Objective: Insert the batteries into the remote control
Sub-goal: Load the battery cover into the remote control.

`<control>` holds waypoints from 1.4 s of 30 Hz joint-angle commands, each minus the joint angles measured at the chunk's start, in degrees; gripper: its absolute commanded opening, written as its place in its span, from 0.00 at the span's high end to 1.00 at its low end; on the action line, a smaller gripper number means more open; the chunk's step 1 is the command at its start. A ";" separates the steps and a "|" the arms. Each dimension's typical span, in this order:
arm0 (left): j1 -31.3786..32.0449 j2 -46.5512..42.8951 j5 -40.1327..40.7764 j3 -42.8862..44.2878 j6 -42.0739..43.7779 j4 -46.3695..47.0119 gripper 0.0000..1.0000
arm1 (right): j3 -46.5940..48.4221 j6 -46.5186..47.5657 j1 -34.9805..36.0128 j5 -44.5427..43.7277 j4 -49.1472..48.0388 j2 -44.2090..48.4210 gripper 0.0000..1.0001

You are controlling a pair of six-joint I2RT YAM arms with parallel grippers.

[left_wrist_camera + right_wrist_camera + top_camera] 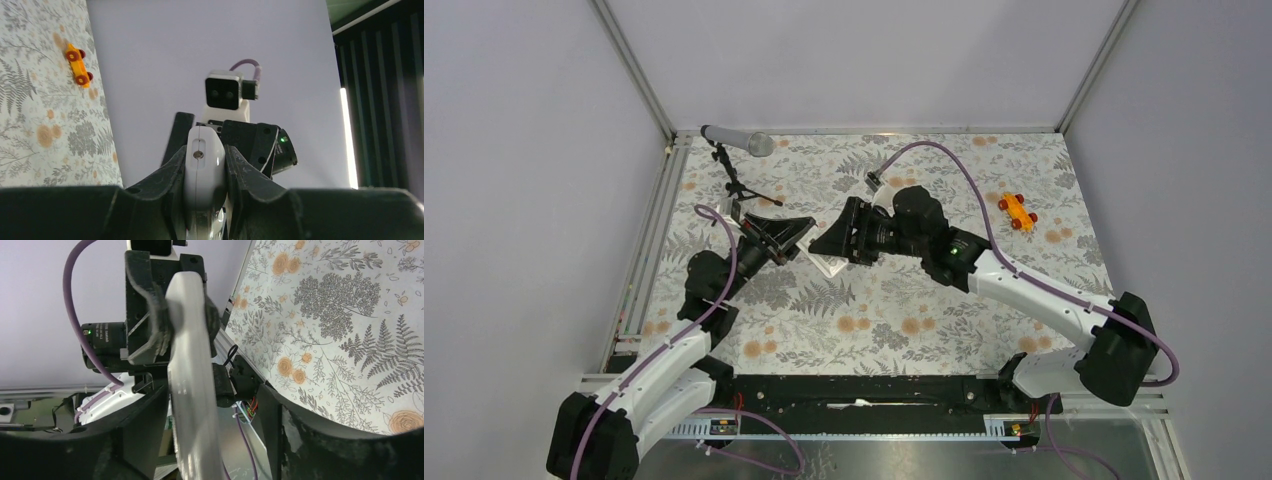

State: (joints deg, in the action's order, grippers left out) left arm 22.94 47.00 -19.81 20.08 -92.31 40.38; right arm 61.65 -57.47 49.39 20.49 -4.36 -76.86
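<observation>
Left gripper (pixel 206 156) pinching remote control (pixel 202 177), right gripper (pixel 211 392) spread around it, perhaps touching, compartment unseen

I see left gripper (pixel 205 167) clamped on remote control (pixel 204 180), fingers (pixel 167 175) pressing both sides; rounded white end with small round hole faces me. Right arm's camera module (pixel 224 90) directly behind, green light (pixel 282 139) lit nearby. Orange toy car (pixel 78 65) on floral tablecloth (pixel 30 105), upper left.
</observation>
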 commanded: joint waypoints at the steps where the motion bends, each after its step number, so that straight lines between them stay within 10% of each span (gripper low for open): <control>1: -0.11 -0.53 -2.13 3.67 -1.61 4.31 1.00 | 0.85 1.09 -1.04 2.72 -3.49 0.59 0.22; 10: -1.83 0.40 -5.63 3.84 -0.05 3.13 1.00 | -1.16 6.93 -3.05 10.30 -6.18 5.70 0.12; 30: -1.85 0.94 -15.12 11.23 5.45 -2.53 1.00 | -0.98 12.86 -3.33 14.81 -0.69 0.95 0.71; 32: -1.85 0.82 -15.46 11.47 6.23 -2.97 1.00 | -1.25 12.18 -3.33 14.37 -0.73 0.66 0.66; 37: -1.85 0.85 -17.14 11.54 10.69 -4.08 1.00 | -2.88 9.93 -3.41 14.27 -5.05 2.81 0.20; 42: -1.90 2.27 -20.07 11.92 15.39 -6.20 1.00 | -4.43 11.24 -3.54 16.37 -8.54 5.01 0.11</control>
State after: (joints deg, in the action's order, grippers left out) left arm 20.99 48.53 -35.92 28.93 -81.36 32.56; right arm 57.93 -47.40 46.13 35.48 -7.40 -74.74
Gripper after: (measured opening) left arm 0.269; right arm 0.886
